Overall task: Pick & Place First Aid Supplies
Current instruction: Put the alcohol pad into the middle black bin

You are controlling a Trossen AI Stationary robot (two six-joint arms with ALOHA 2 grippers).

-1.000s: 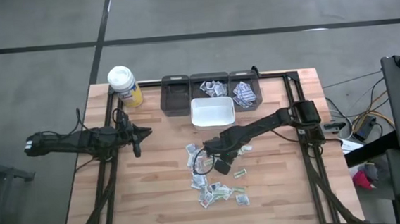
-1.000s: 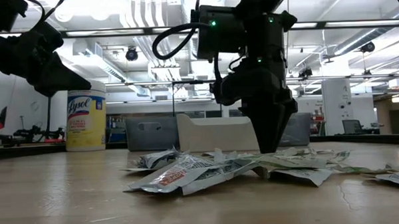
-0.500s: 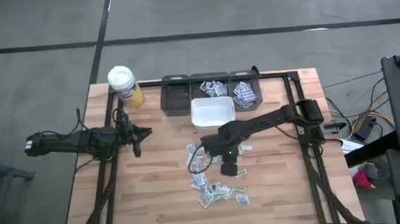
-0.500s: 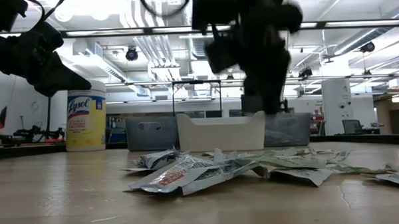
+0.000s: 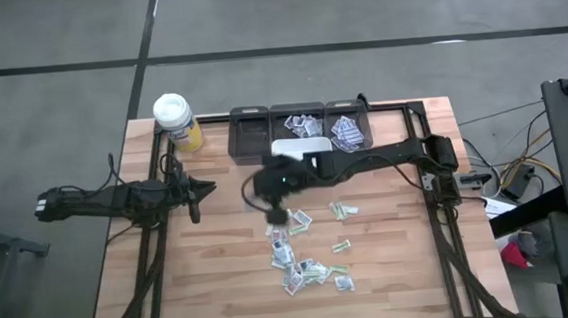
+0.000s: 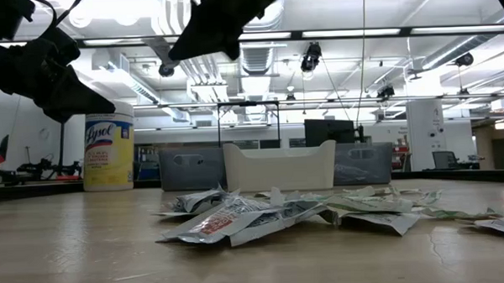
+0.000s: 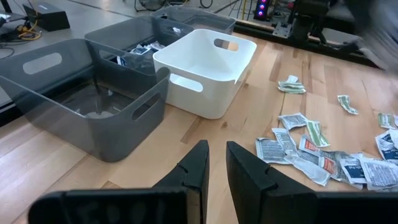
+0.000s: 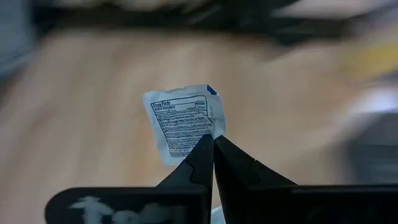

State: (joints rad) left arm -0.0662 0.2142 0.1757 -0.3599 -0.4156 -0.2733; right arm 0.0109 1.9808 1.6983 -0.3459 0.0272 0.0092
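Looks like a robotics lab or workshop. Bare grey concrete floor [image 5: 374,7] with dark seams around a wooden bench [image 5: 233,283]. Behind, at about twelve o'clock, exposed ceiling ducts [image 6: 182,64], strip lights [image 6: 374,32], desks with monitors [image 6: 327,132]. Cables [image 5: 515,168] at three o'clock.

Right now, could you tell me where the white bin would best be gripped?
Probably the thin upright wall of the white bin, beside a handle cut-out, coming from above. Its top is open, so one finger can drop inside and one outside.
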